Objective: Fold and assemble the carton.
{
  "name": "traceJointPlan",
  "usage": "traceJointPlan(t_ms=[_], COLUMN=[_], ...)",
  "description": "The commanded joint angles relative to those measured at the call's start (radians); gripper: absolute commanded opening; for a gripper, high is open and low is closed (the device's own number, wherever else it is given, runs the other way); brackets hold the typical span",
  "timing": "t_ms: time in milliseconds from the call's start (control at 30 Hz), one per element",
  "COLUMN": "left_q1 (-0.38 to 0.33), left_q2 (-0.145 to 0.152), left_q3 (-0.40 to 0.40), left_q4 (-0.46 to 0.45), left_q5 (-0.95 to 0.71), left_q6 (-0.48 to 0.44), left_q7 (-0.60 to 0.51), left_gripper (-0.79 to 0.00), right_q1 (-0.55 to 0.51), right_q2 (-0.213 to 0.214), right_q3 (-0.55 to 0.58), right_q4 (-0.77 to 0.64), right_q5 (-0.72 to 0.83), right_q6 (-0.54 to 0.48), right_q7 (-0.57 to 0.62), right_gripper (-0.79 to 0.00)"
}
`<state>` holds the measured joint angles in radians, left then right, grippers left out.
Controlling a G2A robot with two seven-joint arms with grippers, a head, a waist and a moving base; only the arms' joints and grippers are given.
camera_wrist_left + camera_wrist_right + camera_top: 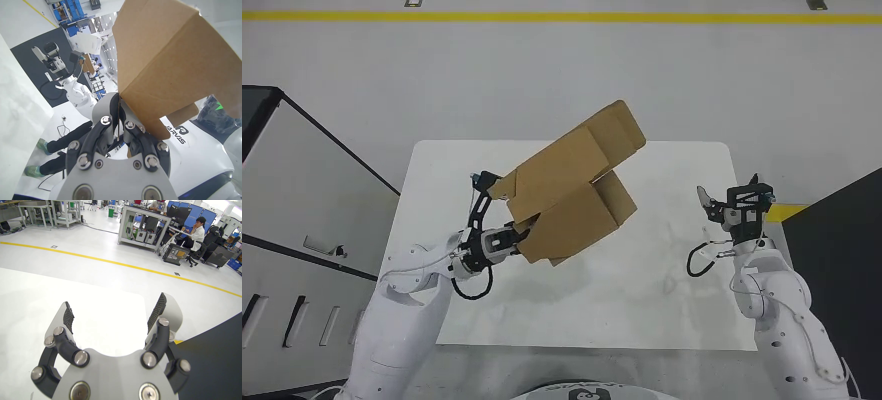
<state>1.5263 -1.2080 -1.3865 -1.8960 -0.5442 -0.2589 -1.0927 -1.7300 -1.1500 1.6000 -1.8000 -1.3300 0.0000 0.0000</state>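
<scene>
At the left side of the white rectangular table, the left gripper has its jaws pressed together on a thin edge of the brown corrugated-cardboard carton. The left wrist view shows the board pinched between the dark pads. The carton lies tilted over the table's middle and appears to hang clear of the surface. It is partly opened into a sleeve with its end flaps loose (how many are left to fold cannot be told). Farther right, the right gripper sits near the table's right edge, well apart from the carton, with its jaws spread wide and nothing between them. By my reading, the step in hand is presenting the half-opened carton for a second grip. The next move calls for the right gripper to cross over and take a free flap or the far wall. It should go gently, since a single-edge pinch may let the carton swing.
</scene>
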Motion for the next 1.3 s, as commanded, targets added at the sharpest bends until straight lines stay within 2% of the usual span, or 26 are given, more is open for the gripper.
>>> traceJointPlan(t_ms=[0,67,300,533,767,900,967,1133,1267], left_q1=[0.000,0.000,-0.021,-0.005,-0.007,-0.013,-0.019,-0.007,0.006], left_q2=[0.000,0.002,0.004,0.018,0.018,0.024,0.029,0.034,0.039], left_q3=[0.001,0.014,0.020,-0.036,-0.038,-0.045,-0.062,-0.066,-0.066], left_q4=[-0.001,-0.017,-0.023,-0.072,-0.075,-0.121,-0.146,-0.172,-0.170], left_q5=[0.002,0.032,0.058,0.223,0.234,0.380,0.508,0.611,0.609], left_q6=[0.002,0.005,-0.140,-0.260,-0.260,-0.298,-0.336,-0.412,-0.426], left_q7=[0.004,-0.005,-0.017,-0.018,-0.015,0.014,0.004,0.072,0.107], left_gripper=[-0.785,-0.785,-0.785,-0.785,-0.785,-0.785,-0.785,-0.785,-0.785], right_q1=[0.000,0.000,0.000,0.000,0.000,0.000,0.000,0.000,0.000], right_q2=[0.000,0.000,0.000,0.000,0.000,0.000,0.000,0.000,0.000], right_q3=[0.000,0.000,0.000,0.000,0.000,0.000,0.000,0.000,0.000], right_q4=[0.000,0.000,0.000,0.000,0.000,0.000,0.000,0.000,0.000], right_q5=[0.000,0.000,0.000,0.000,0.000,0.000,0.000,0.000,0.000], right_q6=[0.000,0.000,0.000,0.000,0.000,0.000,0.000,0.000,0.000], right_q7=[0.000,0.000,0.000,0.000,0.000,0.000,0.000,0.000,0.000], right_gripper=[0.000,0.000,0.000,0.000,0.000,0.000,0.000,0.000,0.000])
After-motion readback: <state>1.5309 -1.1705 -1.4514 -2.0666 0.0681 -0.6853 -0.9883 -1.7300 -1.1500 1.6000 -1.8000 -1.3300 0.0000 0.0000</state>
